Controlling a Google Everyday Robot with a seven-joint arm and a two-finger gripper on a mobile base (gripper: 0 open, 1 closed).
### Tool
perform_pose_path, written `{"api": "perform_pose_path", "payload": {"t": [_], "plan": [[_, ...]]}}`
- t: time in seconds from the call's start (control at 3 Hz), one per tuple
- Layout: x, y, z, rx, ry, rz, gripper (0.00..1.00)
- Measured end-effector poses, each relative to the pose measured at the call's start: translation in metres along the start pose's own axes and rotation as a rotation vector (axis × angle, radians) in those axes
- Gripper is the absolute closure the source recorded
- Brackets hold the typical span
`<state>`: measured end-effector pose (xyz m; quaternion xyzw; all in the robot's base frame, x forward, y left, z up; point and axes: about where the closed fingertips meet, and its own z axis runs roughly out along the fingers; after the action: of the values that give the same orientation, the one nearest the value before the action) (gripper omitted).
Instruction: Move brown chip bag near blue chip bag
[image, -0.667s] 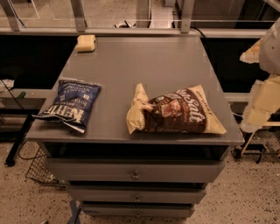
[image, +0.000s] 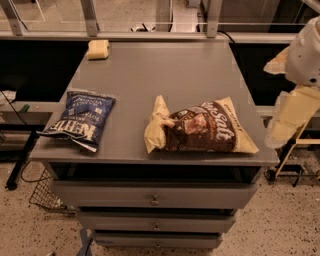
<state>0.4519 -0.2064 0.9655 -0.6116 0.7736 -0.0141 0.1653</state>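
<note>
brown chip bag (image: 200, 131) lying left-right, end effector (image: 287, 119) apparently right of table (image: 175, 70)

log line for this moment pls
tool right of table, touching neither bag | brown chip bag front right, ungrasped | blue chip bag front left, apart

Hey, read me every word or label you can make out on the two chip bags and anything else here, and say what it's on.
"KETTLE": white letters on the blue chip bag.
"salt": white script on the brown chip bag.
Smaller print on both bags: too blurred to read.
The gripper, at the picture's right edge beside the brown chip bag: no readable text.
</note>
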Motion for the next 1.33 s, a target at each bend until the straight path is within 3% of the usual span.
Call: {"api": "perform_pose_path", "payload": {"t": [0.33, 1.0, 1.33], "plan": [[-0.015, -0.010, 0.025, -0.063, -0.070, -0.019, 0.00], [-0.057, -0.007, 0.083, -0.148, -0.100, -0.091, 0.00], [-0.075, 0.001, 0.102, -0.179, -0.122, -0.125, 0.21]]}}
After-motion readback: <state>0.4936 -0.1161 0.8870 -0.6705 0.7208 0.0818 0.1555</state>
